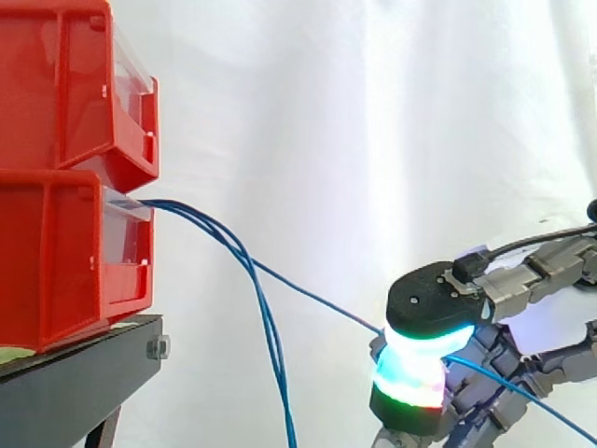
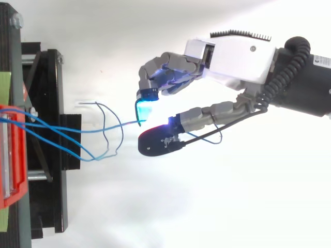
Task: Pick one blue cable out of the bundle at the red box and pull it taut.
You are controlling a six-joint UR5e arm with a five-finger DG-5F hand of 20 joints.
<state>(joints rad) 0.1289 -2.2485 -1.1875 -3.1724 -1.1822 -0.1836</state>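
Several thin blue cables leave the front of the lower red bin (image 1: 56, 261). One blue cable (image 1: 308, 294) runs in a straight, tight line down and right from the bin to my hand (image 1: 438, 355). My hand (image 2: 232, 57) pinches it between a glowing cyan fingertip (image 2: 146, 108) and the thumb's pad (image 2: 160, 140); in the top view this cable (image 2: 121, 125) passes through the pinch. A free length of it trails out behind the hand toward the lower right. The other blue cables (image 1: 270, 345) hang slack, curving down from the bin.
A second red bin (image 1: 65, 84) is stacked on the lower one, both on the black stand (image 1: 75, 383) at the left. Slack cable ends (image 2: 106, 150) loop in the air between the stand (image 2: 49, 103) and my hand. A white curtain is behind.
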